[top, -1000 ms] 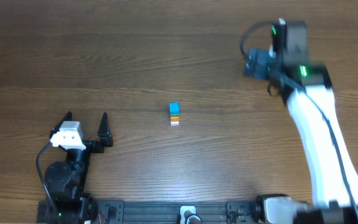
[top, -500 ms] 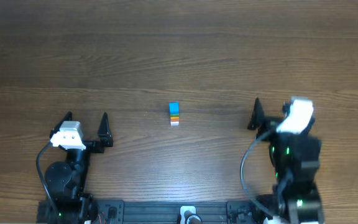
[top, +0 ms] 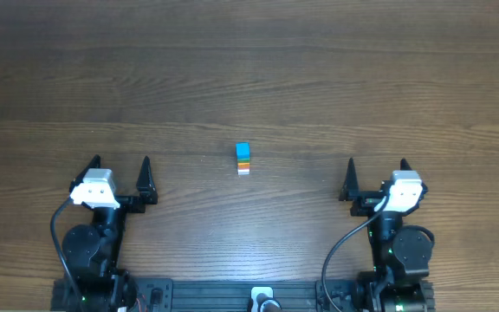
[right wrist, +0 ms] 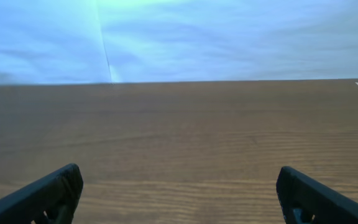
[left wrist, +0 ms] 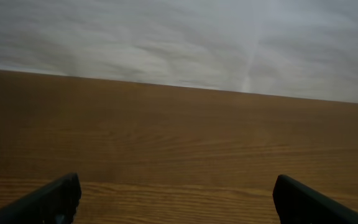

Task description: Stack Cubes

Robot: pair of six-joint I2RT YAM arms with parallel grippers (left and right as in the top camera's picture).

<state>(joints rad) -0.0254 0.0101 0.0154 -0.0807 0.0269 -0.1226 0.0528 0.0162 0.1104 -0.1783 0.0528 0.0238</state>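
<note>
There is one stack (top: 243,161) of cubes in blue, green, yellow, orange and white, plus two grippers, the left gripper (top: 119,165) and the right gripper (top: 377,166), and one table (top: 249,69).

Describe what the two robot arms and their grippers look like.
Both arms are black with a white block at the wrist. The left gripper and right gripper each have two black tapered fingers. A black cable loops beside each arm.
</note>
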